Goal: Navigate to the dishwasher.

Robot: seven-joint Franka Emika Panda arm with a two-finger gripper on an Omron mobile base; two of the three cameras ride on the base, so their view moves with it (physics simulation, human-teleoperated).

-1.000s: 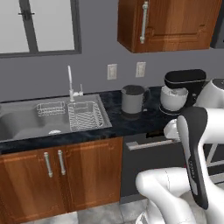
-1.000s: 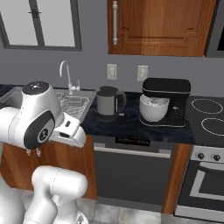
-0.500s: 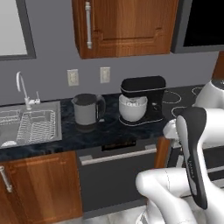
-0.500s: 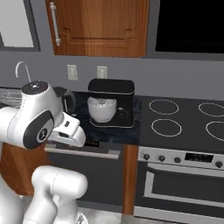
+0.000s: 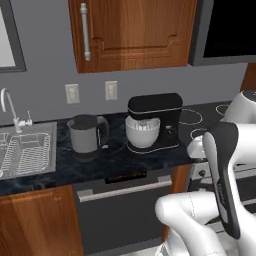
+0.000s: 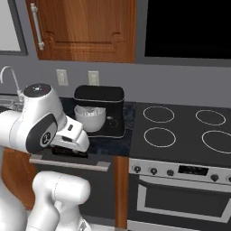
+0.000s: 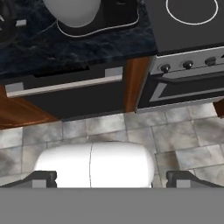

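A: Dishwasher (image 5: 122,210) sits under the dark counter (image 5: 115,162), low centre in the left base view, wooden cabinet (image 5: 37,225) to its left, stove (image 6: 180,180) to its right. Silver bar handle (image 7: 63,83) runs across its top.

B: Looks close already. How to finish well?

A: Judging by the hand view, panel off to the left, stove front nearly as prominent. Best to centre the base on the panel, not on the wood strip between the two. Stand mixer (image 5: 152,122) and kettle (image 5: 85,135) above make decent alignment marks.

B: Claw?

A: Gripper (image 7: 111,177) tips well apart at the bottom of the hand view, spread, holding nothing. Fine for driving; keep arm tucked.
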